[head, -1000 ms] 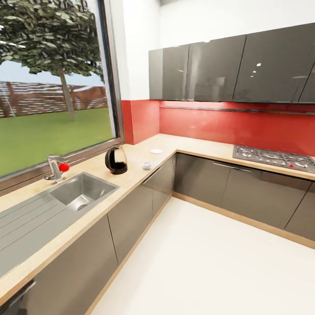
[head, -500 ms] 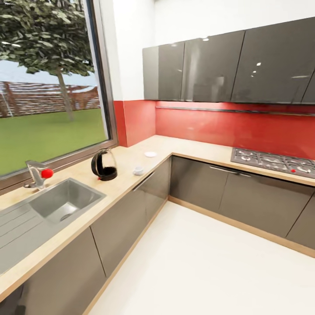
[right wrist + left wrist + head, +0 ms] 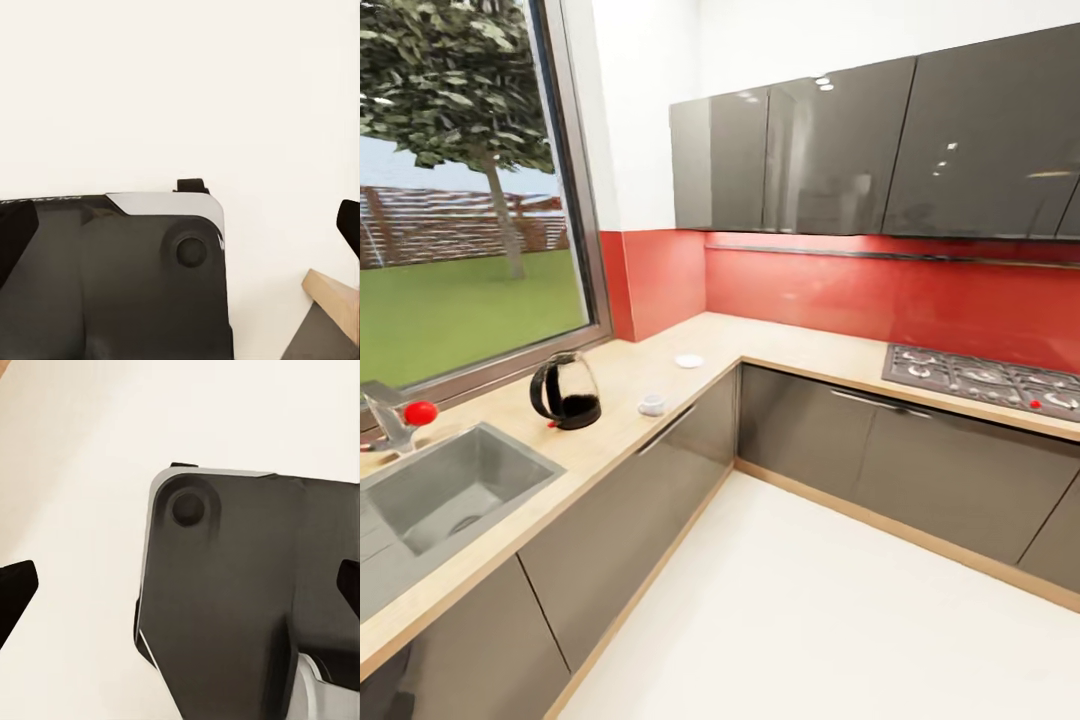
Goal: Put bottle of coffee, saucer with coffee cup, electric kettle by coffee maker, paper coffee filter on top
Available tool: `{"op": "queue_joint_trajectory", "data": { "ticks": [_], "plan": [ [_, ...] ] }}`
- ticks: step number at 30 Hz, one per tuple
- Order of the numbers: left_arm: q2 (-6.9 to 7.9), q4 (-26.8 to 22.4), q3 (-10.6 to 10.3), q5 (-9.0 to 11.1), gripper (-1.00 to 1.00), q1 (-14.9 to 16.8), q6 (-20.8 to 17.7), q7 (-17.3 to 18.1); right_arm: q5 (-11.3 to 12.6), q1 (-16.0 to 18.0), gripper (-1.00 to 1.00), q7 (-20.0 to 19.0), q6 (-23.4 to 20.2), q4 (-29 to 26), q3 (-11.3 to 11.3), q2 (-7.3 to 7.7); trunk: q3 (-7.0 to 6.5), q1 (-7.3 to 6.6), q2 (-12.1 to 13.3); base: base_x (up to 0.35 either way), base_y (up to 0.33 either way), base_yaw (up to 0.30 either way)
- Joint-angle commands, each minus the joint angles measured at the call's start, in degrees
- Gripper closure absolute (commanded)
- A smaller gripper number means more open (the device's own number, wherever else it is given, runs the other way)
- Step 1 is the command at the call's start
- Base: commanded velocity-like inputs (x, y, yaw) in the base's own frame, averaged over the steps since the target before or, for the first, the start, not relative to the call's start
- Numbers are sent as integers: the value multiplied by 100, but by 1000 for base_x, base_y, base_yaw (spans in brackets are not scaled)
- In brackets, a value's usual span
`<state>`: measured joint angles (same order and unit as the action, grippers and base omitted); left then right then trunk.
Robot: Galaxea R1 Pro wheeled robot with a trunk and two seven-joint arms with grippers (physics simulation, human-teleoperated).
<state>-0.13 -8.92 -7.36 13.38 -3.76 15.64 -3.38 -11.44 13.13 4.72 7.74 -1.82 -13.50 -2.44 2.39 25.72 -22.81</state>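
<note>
i've got the kettle [image 3: 565, 392] on the countertop [image 3: 620, 390] beside the sink [image 3: 440, 490], coffee cup [image 3: 652, 404] just past it, saucer [image 3: 688, 360] near the corner. both grippers' fingertips sit spread apart, holding nothing.

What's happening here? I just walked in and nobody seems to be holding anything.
Nothing is being handled at the moment; the robot is looking across the kitchen. On the wooden counter by the window stands the kettle, with a cup beside it and a saucer farther toward the corner, each apart from the others. A sink lies nearer, a stove along the far wall. Each wrist camera looks down past the robot's dark base at pale floor.
</note>
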Motion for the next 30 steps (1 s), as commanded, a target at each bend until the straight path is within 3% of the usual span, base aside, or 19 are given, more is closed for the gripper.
{"op": "queue_joint_trajectory", "data": {
  "ticks": [1, 30],
  "plan": [
    [2, -11, -47, 40, -100, -2, 9, -36, -60, 5, -100, 20, 17, 6, -48, -2, 11, 6, -11, 279, -206, 0],
    [-6, 13, -46, 42, -100, -2, 19, -49, -57, 5, -100, 13, 17, 6, -48, -22, 11, 6, -11, 285, -200, 0]
  ]
}}
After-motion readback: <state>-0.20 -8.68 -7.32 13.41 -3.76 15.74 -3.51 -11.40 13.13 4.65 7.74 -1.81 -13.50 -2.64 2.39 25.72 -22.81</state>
